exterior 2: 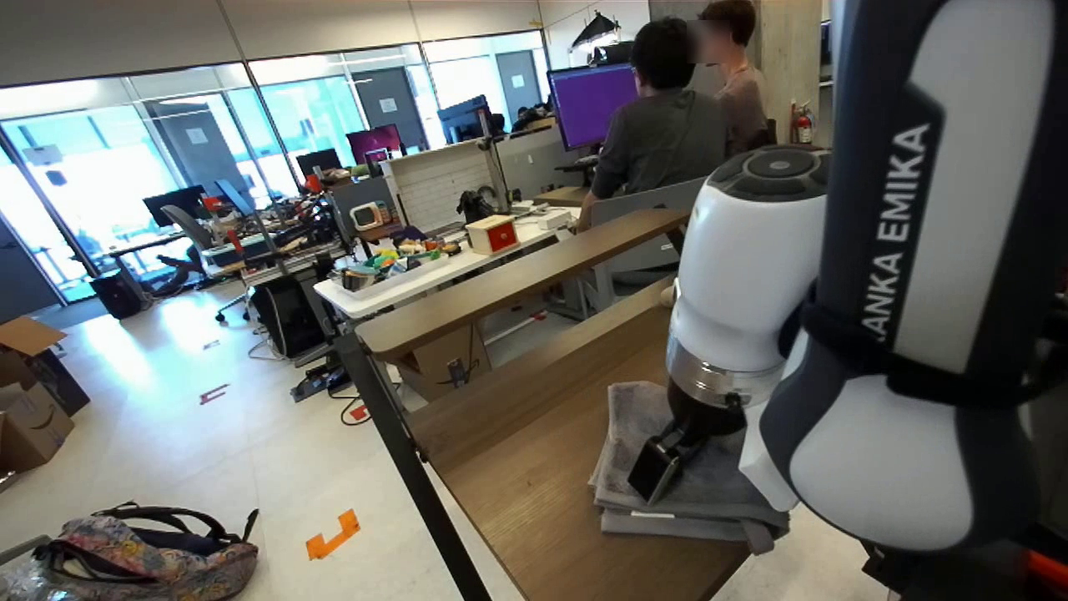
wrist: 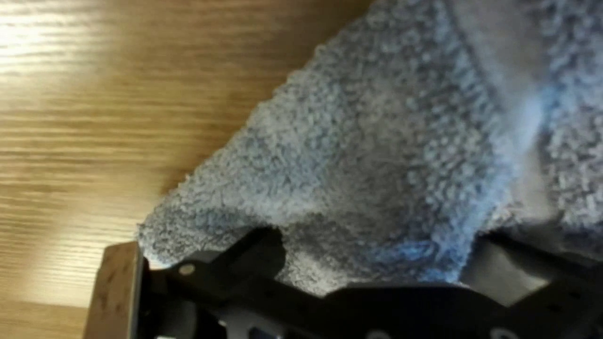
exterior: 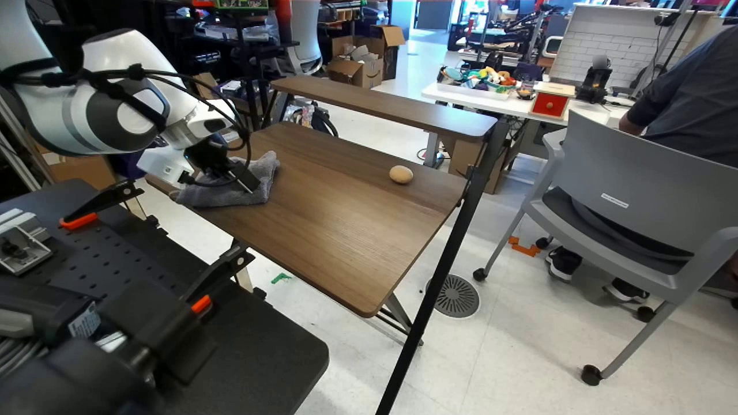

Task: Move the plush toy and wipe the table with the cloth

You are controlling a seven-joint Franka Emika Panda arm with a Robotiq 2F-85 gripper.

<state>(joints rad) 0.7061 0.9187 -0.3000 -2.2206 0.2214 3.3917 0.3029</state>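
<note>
Right now the claw is down at the cloth, and in the wrist view its fingers stand well apart, with grey pile lying beneath and between them, so it looks spread wide rather than clamped. From where I'm standing, the cloth is a rumpled, layered heap at one end of the brown wooden surface, reaching right to its edge. In an exterior view a pale label shows along its side, and one dark finger of the claw leans at a tilt over the top layer.

The plush toy, a small tan egg of a thing, rests on the same surface, well apart from the cloth, near the long edge where a raised wooden shelf runs. In an exterior view only a bit of it peeks out beside the white arm.

Around us, a black bench carries clamps with orange tips, and a person in a dark shirt is at a grey chair. Farther off, a white desk bears colourful clutter and a red-fronted box. A patterned backpack lies on the floor.
</note>
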